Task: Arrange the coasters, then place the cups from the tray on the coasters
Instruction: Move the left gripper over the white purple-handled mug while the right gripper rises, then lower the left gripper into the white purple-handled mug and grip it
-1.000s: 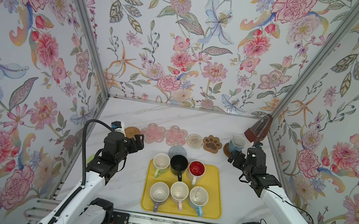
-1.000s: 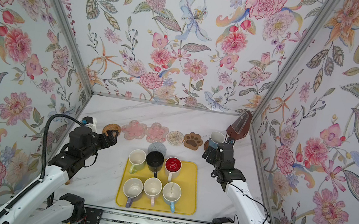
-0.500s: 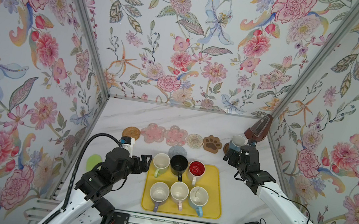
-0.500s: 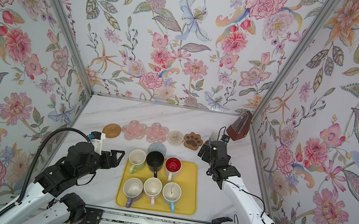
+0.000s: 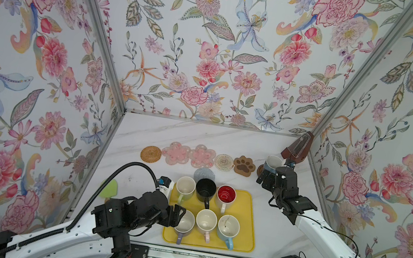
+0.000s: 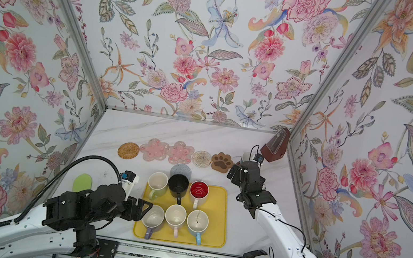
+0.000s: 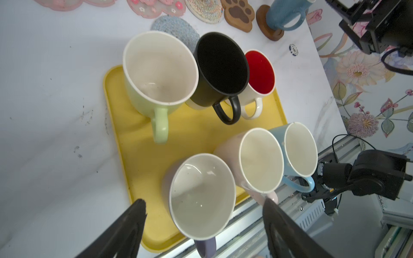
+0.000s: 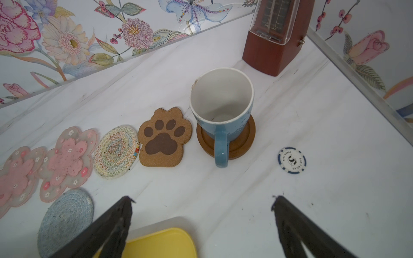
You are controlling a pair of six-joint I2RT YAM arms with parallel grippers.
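Six cups stand on the yellow tray [image 5: 249,212]: light green [image 5: 185,185], black [image 5: 205,189], red-inside [image 5: 226,195], lavender [image 5: 186,226], cream [image 5: 206,221] and light blue [image 5: 228,227]. My left gripper [image 5: 178,216] is open at the tray's front left. In the left wrist view its fingers flank the lavender cup [image 7: 201,196] without touching it. Another light blue cup [image 8: 221,100] stands on the dark wooden coaster [image 8: 240,145]. My right gripper [image 8: 201,201] hangs open just in front of it. The other coasters [image 5: 201,155] lie in a row behind the tray, the grey one [image 5: 204,173] nearer it.
A brown metronome [image 5: 298,149] stands in the back right corner behind the blue cup. A poker chip [image 8: 292,160] lies on the table to that cup's right. A green brush [image 5: 109,188] lies by the left wall. Flowered walls close in three sides.
My left arm has swung from the rattan coaster at the back left down to the lavender cup at the tray's front. My right gripper has moved slightly left, close by the blue cup.
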